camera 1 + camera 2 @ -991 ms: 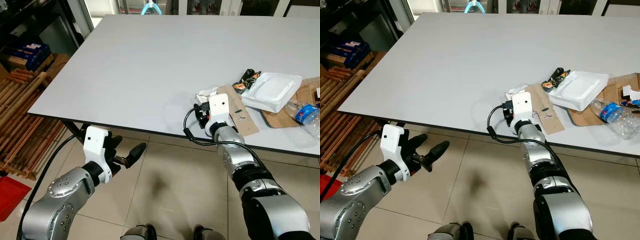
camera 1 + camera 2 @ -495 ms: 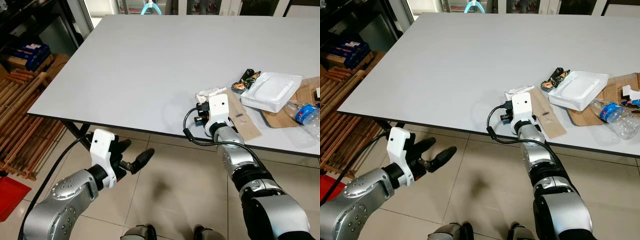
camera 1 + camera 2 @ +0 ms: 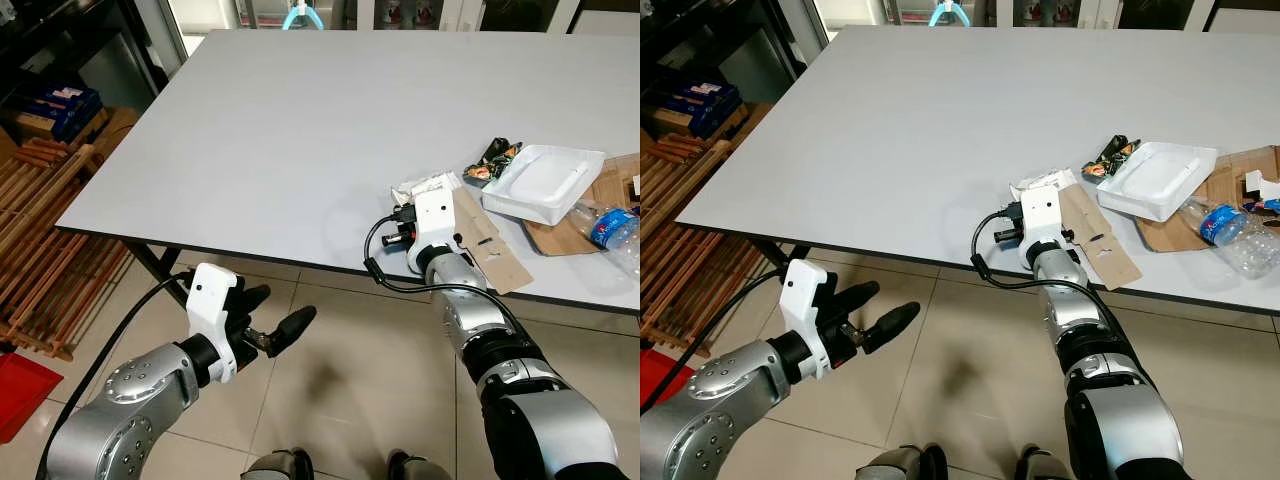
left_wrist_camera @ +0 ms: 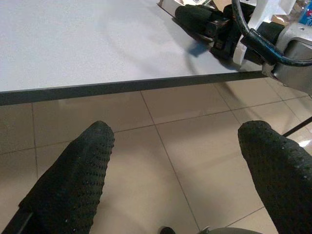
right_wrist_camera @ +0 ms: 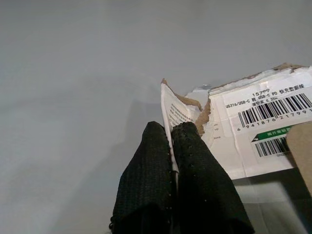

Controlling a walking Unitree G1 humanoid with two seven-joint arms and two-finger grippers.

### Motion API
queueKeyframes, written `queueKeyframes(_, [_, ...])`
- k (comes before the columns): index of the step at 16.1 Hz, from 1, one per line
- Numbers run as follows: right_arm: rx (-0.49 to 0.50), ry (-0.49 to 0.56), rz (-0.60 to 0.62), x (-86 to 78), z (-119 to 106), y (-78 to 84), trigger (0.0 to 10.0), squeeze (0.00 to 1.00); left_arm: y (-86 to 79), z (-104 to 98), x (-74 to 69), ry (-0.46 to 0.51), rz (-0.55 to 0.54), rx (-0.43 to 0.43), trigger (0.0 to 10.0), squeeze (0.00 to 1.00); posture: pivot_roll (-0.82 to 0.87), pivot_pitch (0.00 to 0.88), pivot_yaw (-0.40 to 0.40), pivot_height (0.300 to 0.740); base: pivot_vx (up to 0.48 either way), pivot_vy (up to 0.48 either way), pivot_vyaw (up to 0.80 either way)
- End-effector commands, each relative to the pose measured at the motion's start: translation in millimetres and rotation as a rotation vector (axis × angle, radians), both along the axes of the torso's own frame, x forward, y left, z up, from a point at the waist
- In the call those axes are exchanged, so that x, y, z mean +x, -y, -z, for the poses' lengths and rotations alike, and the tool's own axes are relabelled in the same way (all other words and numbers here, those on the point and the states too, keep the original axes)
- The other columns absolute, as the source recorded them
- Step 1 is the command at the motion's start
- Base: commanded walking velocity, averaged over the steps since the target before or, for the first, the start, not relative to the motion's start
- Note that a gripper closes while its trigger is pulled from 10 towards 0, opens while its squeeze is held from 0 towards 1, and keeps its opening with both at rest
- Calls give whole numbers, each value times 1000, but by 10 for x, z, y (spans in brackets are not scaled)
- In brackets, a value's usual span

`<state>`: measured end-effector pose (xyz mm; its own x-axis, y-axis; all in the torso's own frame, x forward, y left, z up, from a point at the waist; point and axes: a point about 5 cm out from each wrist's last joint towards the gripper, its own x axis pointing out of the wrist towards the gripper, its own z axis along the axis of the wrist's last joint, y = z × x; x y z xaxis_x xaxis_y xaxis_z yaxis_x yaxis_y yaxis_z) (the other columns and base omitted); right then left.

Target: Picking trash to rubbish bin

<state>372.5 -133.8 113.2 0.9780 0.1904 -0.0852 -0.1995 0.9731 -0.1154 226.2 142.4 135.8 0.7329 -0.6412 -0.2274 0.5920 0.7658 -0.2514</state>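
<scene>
Torn packet pinched at table's near edge

Right gripper (image 5: pixel 171 134) closed on a torn white packet (image 5: pixel 253 126), a thin flap of it caught between the two black fingers (image 5: pixel 146 170). Rest of the packet spread just beyond the fingertips, barcode label facing up, flat on the grey table (image 3: pixel 300 130). Brown cardboard strip (image 3: pixel 487 243) lying right beside the gripper, touching the packet. Further out on the same side: white foam tray (image 3: pixel 545 183), dark snack wrapper (image 3: pixel 494 158) against it, clear plastic bottle (image 3: pixel 618 232) on a cardboard sheet.

Left gripper (image 3: pixel 270 320) held over the tiled floor (image 3: pixel 330 350), a little above table height and in front of the table edge, fingers (image 4: pixel 73 170) spread wide, holding nothing, well apart from the packet.
</scene>
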Motion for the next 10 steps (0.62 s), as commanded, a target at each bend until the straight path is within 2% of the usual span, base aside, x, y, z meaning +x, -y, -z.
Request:
queueKeyframes(1, [-5,-114,-2,-102,257,-1,0,0,20,-38,-38,5,35,-9,10000,0,111,157,133,740,0,0,0])
queueKeyframes(5, [-2,-90,14,-86,218,15,0,0,53,-83,-25,25,45,-11,10000,0,110,157,133,740,0,0,0])
queueKeyframes(10, [5,36,90,8,-29,148,0,0,109,-118,46,75,20,-25,10000,0,88,143,101,740,0,0,0])
